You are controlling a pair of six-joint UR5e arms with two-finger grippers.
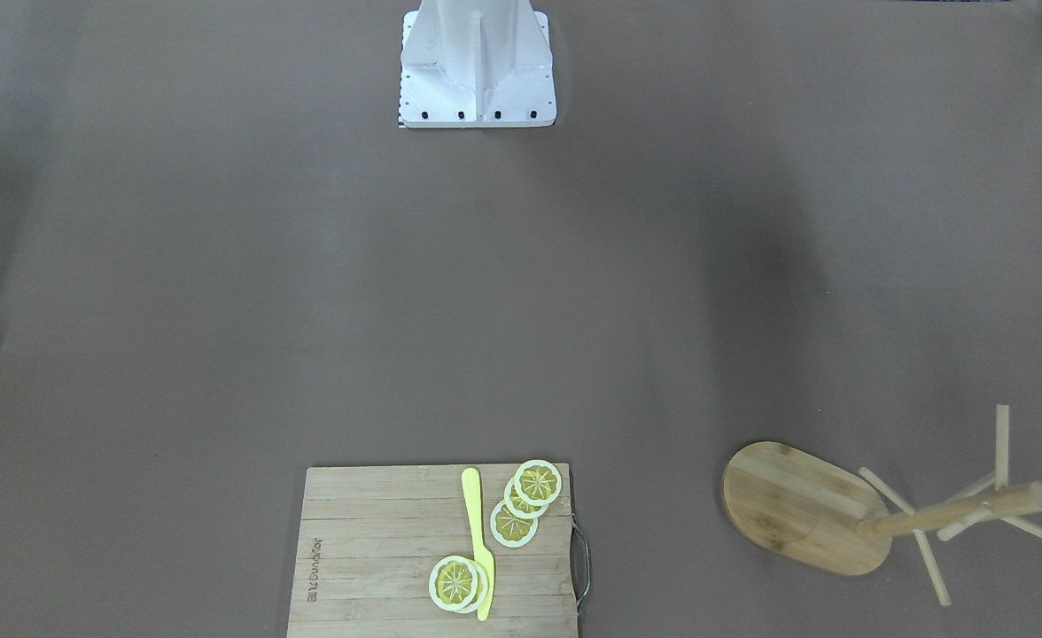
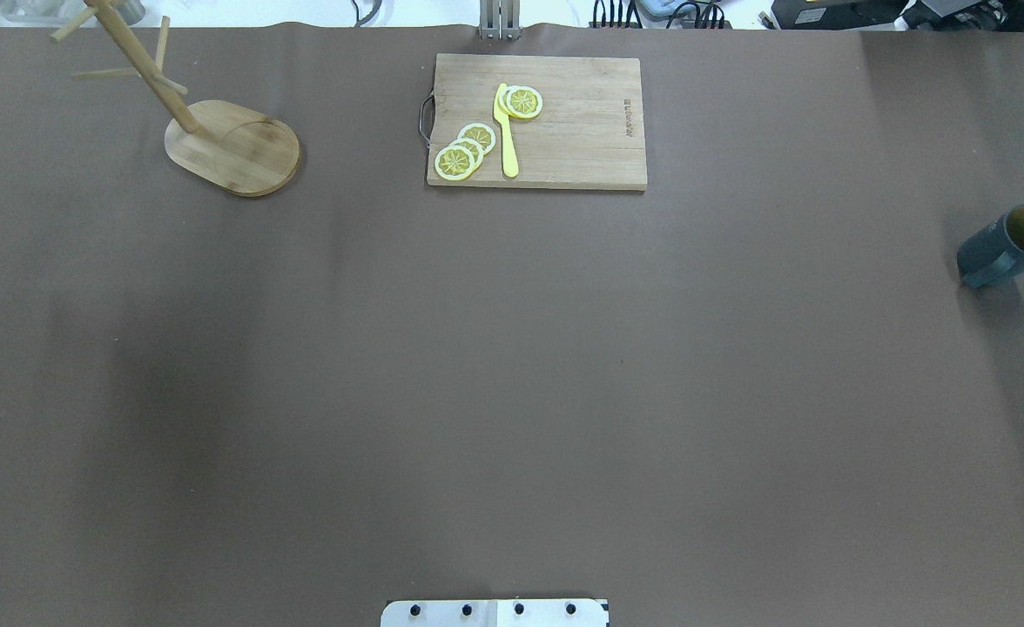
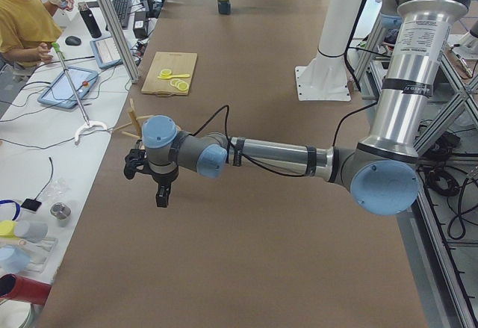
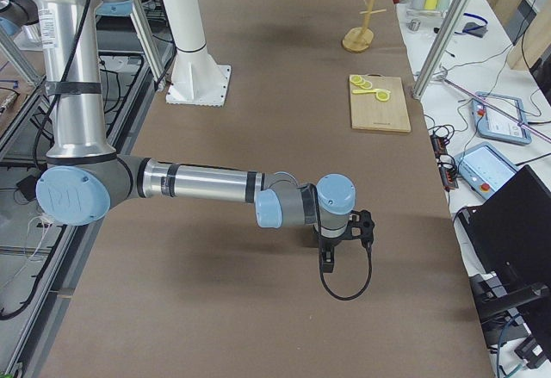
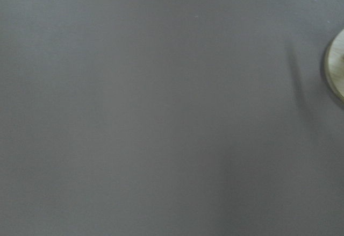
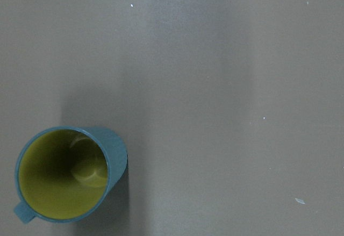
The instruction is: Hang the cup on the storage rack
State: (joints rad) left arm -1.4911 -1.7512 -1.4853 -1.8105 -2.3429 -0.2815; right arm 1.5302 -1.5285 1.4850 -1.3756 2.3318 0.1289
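Observation:
The cup [image 2: 1011, 246] stands upright at the table's far right, dark blue-grey with a yellow-olive inside. The right wrist view looks down on the cup [image 6: 64, 174] at lower left, handle at the bottom left. The storage rack [image 2: 233, 146] stands at the back left, a wooden post with pegs on an oval base; it also shows in the front view [image 1: 800, 505]. My left gripper [image 3: 160, 193] hangs over the table near the rack. My right gripper [image 4: 327, 262] hangs above the cup's area. Each shows its fingers in another view, but I cannot tell open or shut.
A wooden cutting board [image 2: 564, 122] with lemon slices [image 2: 464, 152] and a yellow knife [image 2: 506, 131] lies at the back middle. The robot's white base [image 1: 477, 71] stands at the near edge. Operators' desks with devices border the table's far side [image 3: 75, 81].

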